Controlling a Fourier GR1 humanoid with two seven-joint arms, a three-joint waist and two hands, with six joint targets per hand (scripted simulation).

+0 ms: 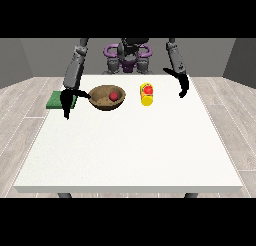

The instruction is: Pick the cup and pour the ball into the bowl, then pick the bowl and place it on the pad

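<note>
A brown bowl (104, 101) stands on the white table (125, 150) left of centre, and a red ball (114, 96) lies inside it. To its right lies a yellow cup (146, 99), on its side, with a red (148, 90) print on it. A green pad (56, 99) lies at the table's left edge. The hand at the view's left (66, 102) hangs between pad and bowl, fingers pointing down and its thumb stretched towards the bowl's rim, holding nothing. The hand at the view's right (183, 87) hangs right of the cup, apart from it, with relaxed fingers.
The robot's torso (128, 57) stands behind the table's far edge. Grey floor surrounds the table. A wide stretch of white tabletop lies between the objects and the near edge.
</note>
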